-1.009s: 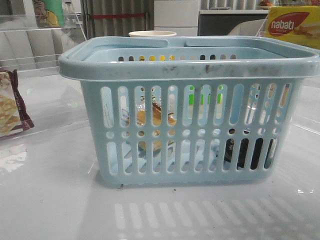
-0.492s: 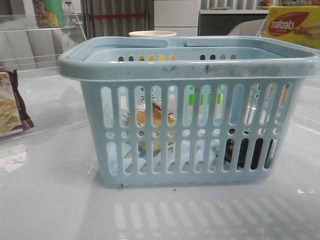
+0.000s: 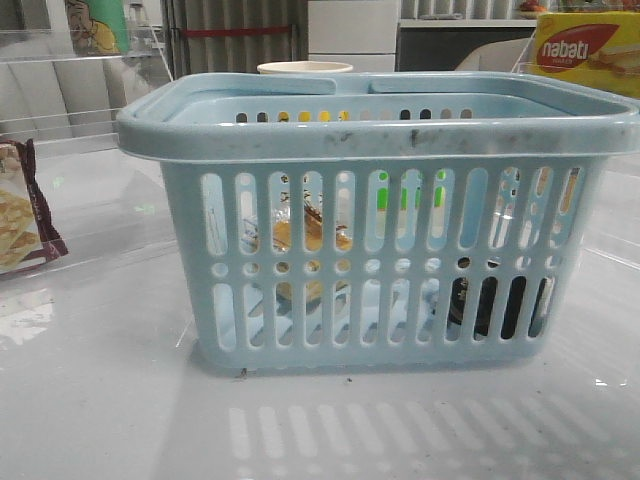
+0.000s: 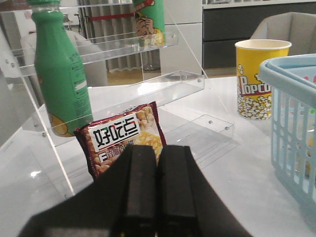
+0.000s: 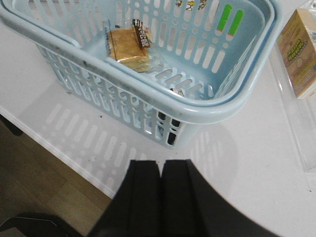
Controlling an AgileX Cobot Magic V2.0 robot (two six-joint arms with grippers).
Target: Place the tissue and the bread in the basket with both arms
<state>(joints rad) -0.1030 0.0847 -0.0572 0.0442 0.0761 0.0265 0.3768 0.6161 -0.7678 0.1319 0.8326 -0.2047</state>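
Observation:
The light-blue basket [image 3: 380, 125] stands in the middle of the table; it also shows in the right wrist view [image 5: 217, 106] and at the edge of the left wrist view [image 4: 291, 108]. The bread [image 5: 129, 45], a golden-brown bun in a clear bag, lies inside it and shows through the slots [image 3: 310, 240]. The tissue [image 3: 490, 305], a dark pack, sits inside at the basket's right end, showing as a dark patch through the slots [image 5: 165, 118]. My left gripper [image 4: 157, 163] is shut and empty, left of the basket. My right gripper [image 5: 160, 168] is shut and empty, outside the basket near the table edge.
A maroon-edged cracker packet [image 4: 126, 136] leans by a clear acrylic shelf [image 4: 148, 89] holding a green bottle [image 4: 61, 74]. A yellow popcorn cup [image 4: 259, 76] stands behind the basket. A yellow box [image 5: 298, 52] lies to the right. A yellow nabati box [image 3: 585, 50] is at the far right.

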